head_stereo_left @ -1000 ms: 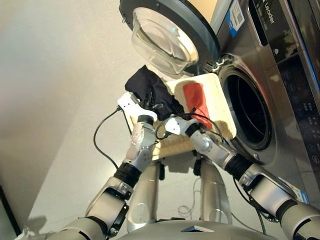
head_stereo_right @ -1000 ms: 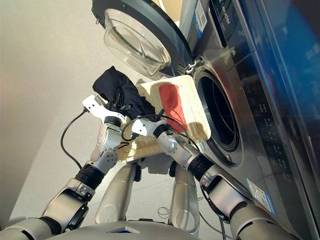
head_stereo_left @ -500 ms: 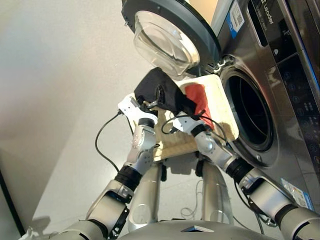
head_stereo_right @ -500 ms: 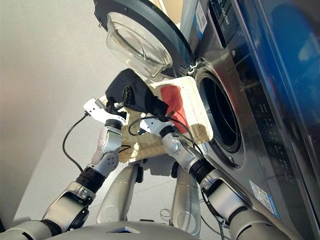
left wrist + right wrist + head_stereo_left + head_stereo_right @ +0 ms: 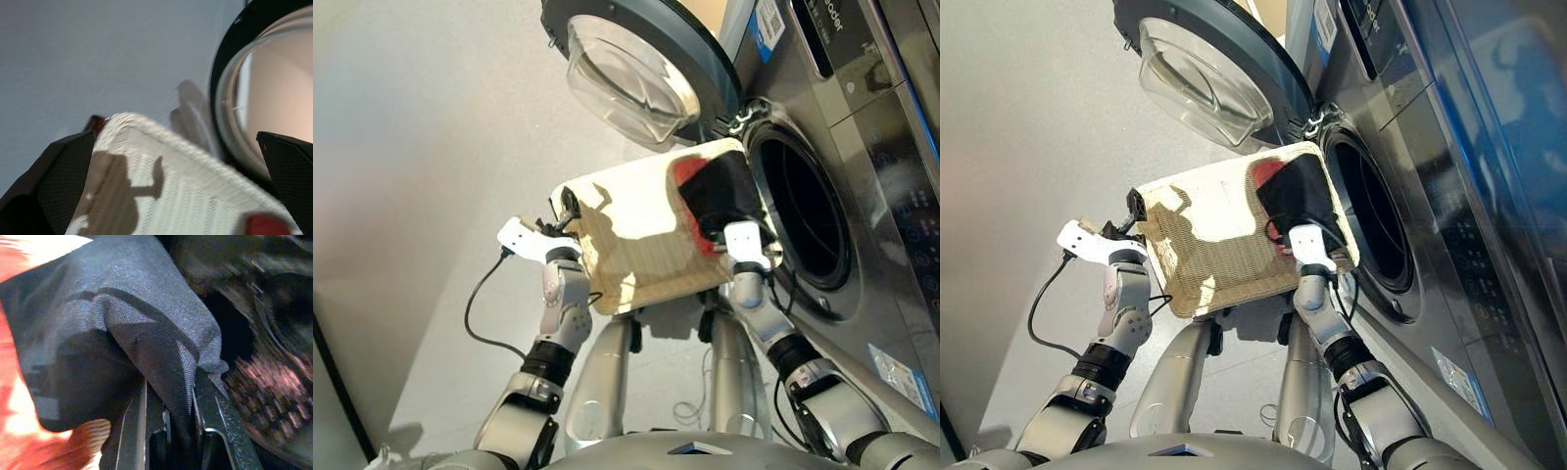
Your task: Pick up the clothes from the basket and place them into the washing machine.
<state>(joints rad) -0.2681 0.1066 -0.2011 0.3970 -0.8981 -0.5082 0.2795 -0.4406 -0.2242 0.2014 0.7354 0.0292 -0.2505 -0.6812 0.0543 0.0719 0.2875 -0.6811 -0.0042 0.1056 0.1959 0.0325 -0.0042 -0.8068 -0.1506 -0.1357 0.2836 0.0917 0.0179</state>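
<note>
right gripper [image 5: 168,396] pinched shut on a fold of the dark cloth [image 5: 722,191], which drapes forward from the fingers [image 5: 134,431] and lies over the red cloth [image 5: 687,174]; only a rim of red shows past the dark cloth on the side away from the drum. the dark cloth's long axis runs straight ahead of the right gripper, along the basket edge nearest the washer [image 5: 862,127], its far end pointing toward the door hinge. the drum opening [image 5: 800,220] lies just beside this gripper, on its outer side, and the cloth is outside it, over the basket. basket [image 5: 636,255], a cream ribbed tray, sits between the two grippers, its long axis running from the left gripper's side across to the washer front; the part near the left gripper is bare weave. left gripper [image 5: 570,208] at the basket's corner farthest from the drum, jaws apart and holding nothing, one finger [image 5: 54,186] just beside the basket rim; contact cannot be told. door [image 5: 631,69] stands swung open beyond the basket, ahead of both grippers, glass bowl facing the basket. floor [image 5: 421,147] pale, on the left gripper's outer side.
</note>
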